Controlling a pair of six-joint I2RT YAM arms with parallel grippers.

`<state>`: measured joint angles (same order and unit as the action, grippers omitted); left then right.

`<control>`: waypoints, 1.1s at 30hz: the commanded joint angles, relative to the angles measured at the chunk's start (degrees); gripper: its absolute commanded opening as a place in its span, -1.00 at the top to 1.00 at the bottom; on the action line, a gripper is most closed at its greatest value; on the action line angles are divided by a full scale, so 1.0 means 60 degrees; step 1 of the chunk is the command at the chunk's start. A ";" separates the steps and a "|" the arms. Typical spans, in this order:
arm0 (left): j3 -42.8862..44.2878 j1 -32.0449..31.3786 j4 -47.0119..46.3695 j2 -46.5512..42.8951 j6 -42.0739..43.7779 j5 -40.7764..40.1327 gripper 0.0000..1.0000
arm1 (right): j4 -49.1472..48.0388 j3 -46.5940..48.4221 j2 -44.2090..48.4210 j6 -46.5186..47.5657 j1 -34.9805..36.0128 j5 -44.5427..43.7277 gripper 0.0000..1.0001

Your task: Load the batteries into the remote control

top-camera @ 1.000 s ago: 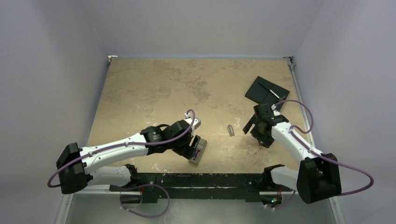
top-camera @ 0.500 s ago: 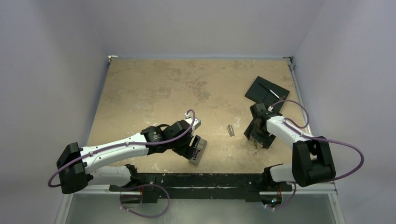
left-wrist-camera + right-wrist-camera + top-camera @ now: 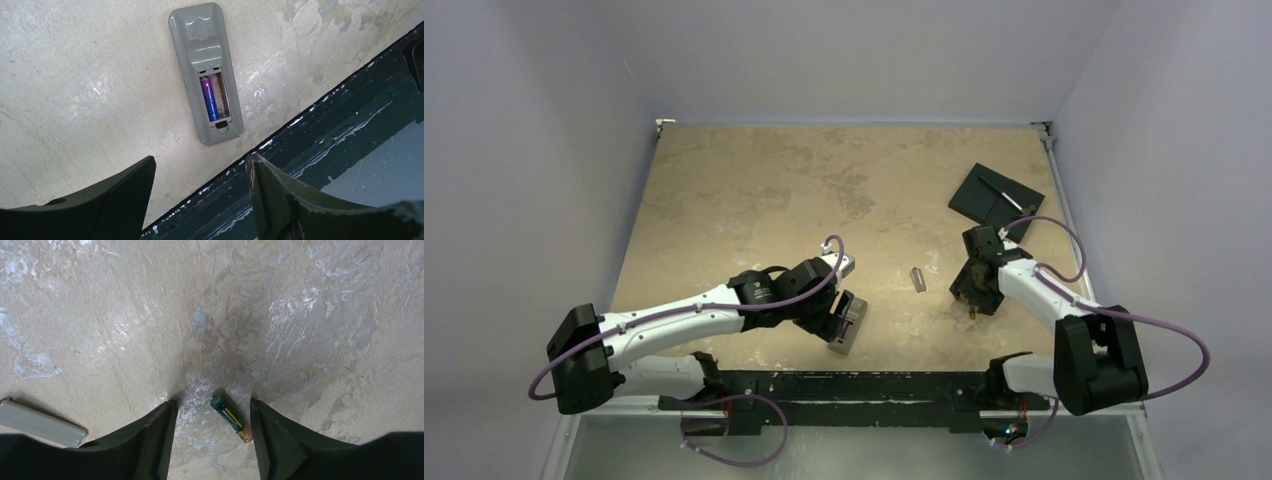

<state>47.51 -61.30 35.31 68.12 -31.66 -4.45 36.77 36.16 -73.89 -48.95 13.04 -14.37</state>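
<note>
The remote control (image 3: 206,75) lies grey back up near the table's front edge, with its battery bay open. One purple battery (image 3: 206,97) sits in the bay's left slot. My left gripper (image 3: 200,200) hovers open over the front edge just short of the remote (image 3: 847,327), holding nothing. A second battery (image 3: 231,418), green with an orange end, lies flat on the table. My right gripper (image 3: 212,402) stands open, pointing down with a finger on each side of it. The battery lies close to the right finger. In the top view that gripper (image 3: 973,300) is at the right of the table.
A narrow grey cover strip (image 3: 917,279) lies on the table left of the right gripper, also in the right wrist view (image 3: 40,423). A black square plate (image 3: 996,195) sits at the back right. The dark metal rail (image 3: 325,130) runs along the front edge.
The right gripper has come down around the loose battery, with the jaws narrowing. The left arm and the remote have not moved.
</note>
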 commanded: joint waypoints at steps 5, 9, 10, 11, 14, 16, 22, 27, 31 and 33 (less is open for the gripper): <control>0.0084 -0.0038 -0.0113 0.0094 0.0197 -0.0016 -0.34 | -0.0446 -0.0575 0.0469 0.0333 -0.0014 0.0628 -0.18; 0.0096 -0.0038 -0.0106 0.0158 0.0194 -0.0034 -0.34 | -0.0460 -0.0632 0.0559 0.0262 0.0108 0.0730 -0.20; 0.0099 -0.0038 -0.0113 0.0168 0.0194 -0.0035 -0.34 | -0.0436 -0.0654 0.0529 0.0219 0.0187 0.0726 -0.21; 0.0095 -0.0038 -0.0106 0.0176 0.0195 -0.0048 -0.34 | -0.0421 -0.0679 0.0503 0.0175 0.0266 0.0714 -0.21; 0.0095 -0.0038 -0.0091 0.0216 0.0196 -0.0071 -0.34 | -0.0402 -0.0778 0.0549 0.0065 0.0416 0.0730 -0.21; 0.0099 -0.0038 -0.0098 0.0239 0.0201 -0.0079 -0.34 | -0.0388 -0.0785 0.0678 0.0030 0.0482 0.0714 -0.18; 0.0112 -0.0038 -0.0078 0.0343 0.0185 -0.0123 -0.34 | -0.0259 -0.0802 0.0655 -0.0098 0.0839 0.0732 -0.06; 0.0110 -0.0038 -0.0063 0.0434 0.0172 -0.0152 -0.34 | -0.0095 -0.0699 0.0625 -0.0275 0.1211 0.0453 -0.01; 0.0126 -0.0038 -0.0047 0.0519 0.0161 -0.0167 -0.34 | -0.0149 -0.0718 0.0639 -0.0344 0.1258 0.0393 0.10; 0.0130 -0.0038 -0.0039 0.0571 0.0146 -0.0200 -0.34 | -0.0212 -0.0745 0.0640 -0.0369 0.1265 0.0414 0.22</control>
<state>47.51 -61.30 35.35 71.02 -31.66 -4.78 35.03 32.91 -69.25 -48.93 20.01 -12.97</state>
